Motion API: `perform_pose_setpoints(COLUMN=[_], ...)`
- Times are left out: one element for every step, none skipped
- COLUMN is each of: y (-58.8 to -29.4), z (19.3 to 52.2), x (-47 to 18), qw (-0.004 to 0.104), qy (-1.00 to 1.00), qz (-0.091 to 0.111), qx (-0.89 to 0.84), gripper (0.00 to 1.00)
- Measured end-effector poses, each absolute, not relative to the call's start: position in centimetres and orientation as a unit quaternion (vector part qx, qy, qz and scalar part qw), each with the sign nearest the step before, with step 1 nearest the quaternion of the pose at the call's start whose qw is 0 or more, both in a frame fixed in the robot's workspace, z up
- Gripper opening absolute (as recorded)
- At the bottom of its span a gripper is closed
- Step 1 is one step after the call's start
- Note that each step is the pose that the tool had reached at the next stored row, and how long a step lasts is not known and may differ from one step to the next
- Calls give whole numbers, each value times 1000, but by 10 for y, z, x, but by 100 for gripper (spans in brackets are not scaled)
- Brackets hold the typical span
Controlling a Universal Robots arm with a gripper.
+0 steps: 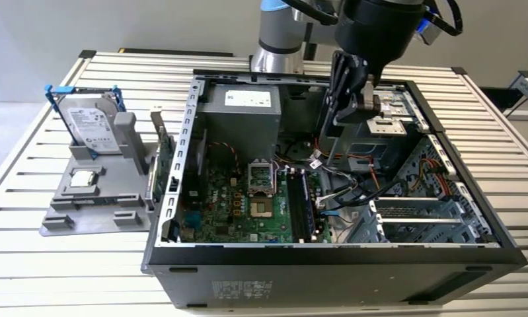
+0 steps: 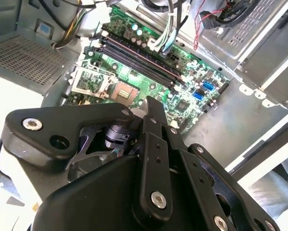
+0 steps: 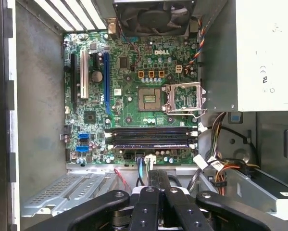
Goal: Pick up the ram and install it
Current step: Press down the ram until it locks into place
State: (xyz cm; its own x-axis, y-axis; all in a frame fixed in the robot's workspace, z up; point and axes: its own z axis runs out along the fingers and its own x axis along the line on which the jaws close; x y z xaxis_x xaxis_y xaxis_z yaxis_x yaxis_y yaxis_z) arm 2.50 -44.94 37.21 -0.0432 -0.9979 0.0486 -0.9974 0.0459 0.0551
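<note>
My gripper (image 1: 329, 127) hangs above the open computer case (image 1: 171, 198), over its middle. In both wrist views the black fingers (image 3: 153, 180) lie pressed together, with nothing showing between them. The shut tips (image 2: 151, 105) point down at the green motherboard (image 3: 129, 103). Several long black memory slots (image 3: 148, 137) lie side by side just past the gripper (image 3: 159, 174), beside the open processor socket (image 3: 150, 98). The ram is hidden from me; I cannot tell it apart among the slots.
The grey power supply (image 1: 242, 112) and loose cables (image 1: 347, 191) crowd the case around the gripper. On the exterior view's left, a grey fixture (image 1: 87, 191) holds a hard drive (image 1: 94, 125). A green card with a metal bracket (image 1: 165, 162) stands beside it.
</note>
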Motion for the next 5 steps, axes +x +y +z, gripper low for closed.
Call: perform_pose_setpoints(y=[-449,-449,-449,-449,-449], z=[372,373,373,373,373], x=[25,25,25,25,25], qw=[37,37,37,37,37], qy=[-722,-722,-722,-722,-722], qz=[-3,-3,-3,-3,-3], qx=[691,691,691,691,691], gripper=[0,0,0,0,0])
